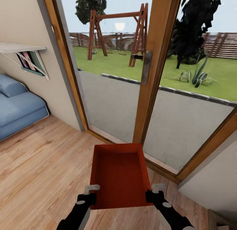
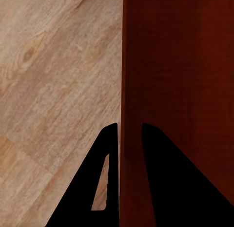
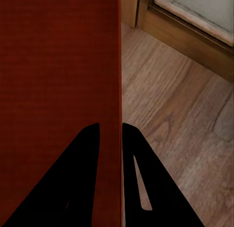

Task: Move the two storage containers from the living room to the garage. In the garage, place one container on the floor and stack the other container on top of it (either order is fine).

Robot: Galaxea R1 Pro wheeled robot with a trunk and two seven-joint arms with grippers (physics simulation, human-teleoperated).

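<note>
Rust-red, open-topped, shallow bin [image 1: 120, 177], one in number, is held above the wood-plank floor [image 1: 42, 170] before the glass doors [image 1: 115, 98], its side walls pinched by the left gripper [image 1: 88, 194] and right gripper [image 1: 154, 192]

One rust-red storage container [image 1: 120, 175] was held level above the living room's wood-plank flooring [image 1: 42, 164]. It was open-topped and empty.

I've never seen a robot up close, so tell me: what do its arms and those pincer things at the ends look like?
Both arms are glossy black with pale grey panels and round grey caps at the joints. The left gripper and right gripper are black blocks tipped with small light-grey finger brackets. From the wrist cameras the fingers look like flat black wedges tapering to a point, one on each gripper with a narrow slot cut through it. No cables or markings are visible.
</note>
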